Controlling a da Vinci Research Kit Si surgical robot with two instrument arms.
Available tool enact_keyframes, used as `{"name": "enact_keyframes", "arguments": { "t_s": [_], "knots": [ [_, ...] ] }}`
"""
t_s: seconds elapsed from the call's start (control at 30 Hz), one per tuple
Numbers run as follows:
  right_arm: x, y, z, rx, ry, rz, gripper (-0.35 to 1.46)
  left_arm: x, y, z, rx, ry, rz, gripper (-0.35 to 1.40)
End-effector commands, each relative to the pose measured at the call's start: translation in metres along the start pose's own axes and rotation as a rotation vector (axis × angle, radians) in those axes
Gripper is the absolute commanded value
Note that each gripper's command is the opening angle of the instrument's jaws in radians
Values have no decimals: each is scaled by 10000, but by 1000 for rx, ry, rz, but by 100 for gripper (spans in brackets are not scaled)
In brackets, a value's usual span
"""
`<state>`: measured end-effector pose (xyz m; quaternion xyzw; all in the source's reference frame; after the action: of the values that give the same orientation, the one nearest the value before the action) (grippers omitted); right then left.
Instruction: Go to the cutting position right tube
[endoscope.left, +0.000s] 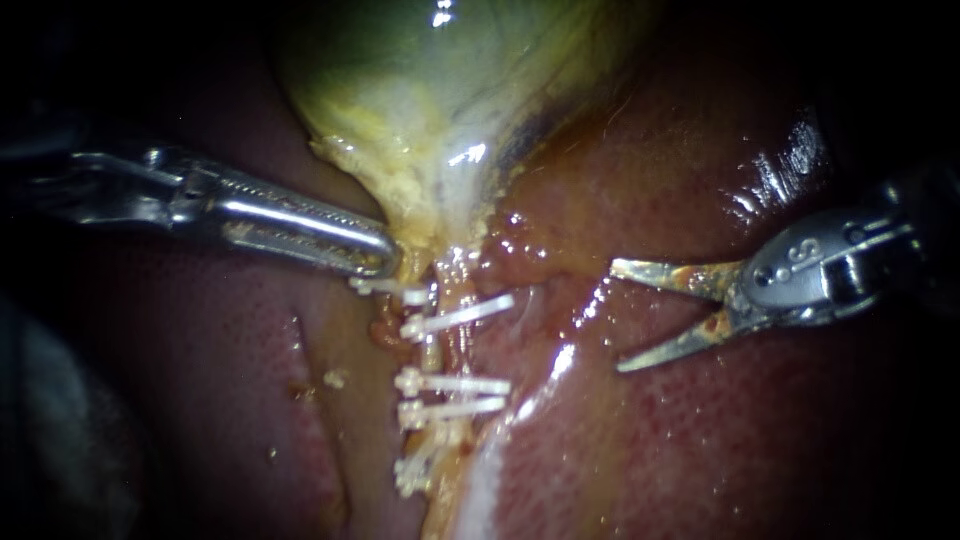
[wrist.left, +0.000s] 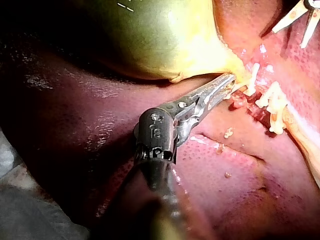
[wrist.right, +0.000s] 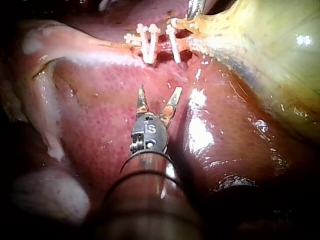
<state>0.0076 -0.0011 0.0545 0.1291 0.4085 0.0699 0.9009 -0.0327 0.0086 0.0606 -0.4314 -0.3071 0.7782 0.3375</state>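
Steel blades of the right instrument (endoscope.left: 616, 316) are held apart at the right of centre in the endoscope view. Nothing lies between them, and they are seen over the liver (endoscope.left: 800, 430), well apart from the clipped tubes. The approach is judged to be in hand and not yet finished.

The right tube (endoscope.left: 440, 350) is found at the centre of the frame, below the gallbladder (endoscope.left: 430, 90). Its long axis runs almost straight from top to bottom, with its upper end pointing to the gallbladder's neck. White clips (endoscope.left: 455, 385) are laid across it, nearly level, one higher and two lower, and a bare stretch is left between them.

The left instrument (endoscope.left: 375, 258), entering from the left edge, is closed on the gallbladder's neck, just above the clips.

For the next move, the open blades would need to be carried leftwards and set across the tube's axis, one on each side of the bare stretch, with clips and liver left untouched.
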Motion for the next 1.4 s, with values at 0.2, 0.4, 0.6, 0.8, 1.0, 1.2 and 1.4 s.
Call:
{"name": "enact_keyframes", "arguments": {
  "t_s": [0.2,0.4,0.6,0.8,1.0,1.2,1.4],
  "knots": [
    [0,0,0,2,1,0,145,12,3,-30,-7,0,-5,-35],
    [1,-1,1,22,15,0,145,33,6,-81,23,21,-27,-35],
    [5,-3,9,57,41,78,143,37,10,-87,30,28,-21,-35],
    [11,-4,26,93,109,236,143,36,11,-84,33,29,-21,-35],
    [8,-11,58,149,125,317,143,36,11,-84,33,29,-21,-35],
    [4,-17,96,203,149,377,142,36,11,-84,33,29,-21,-35],
    [3,-14,121,254,168,398,142,36,11,-84,33,29,-21,-35]
  ]
}}
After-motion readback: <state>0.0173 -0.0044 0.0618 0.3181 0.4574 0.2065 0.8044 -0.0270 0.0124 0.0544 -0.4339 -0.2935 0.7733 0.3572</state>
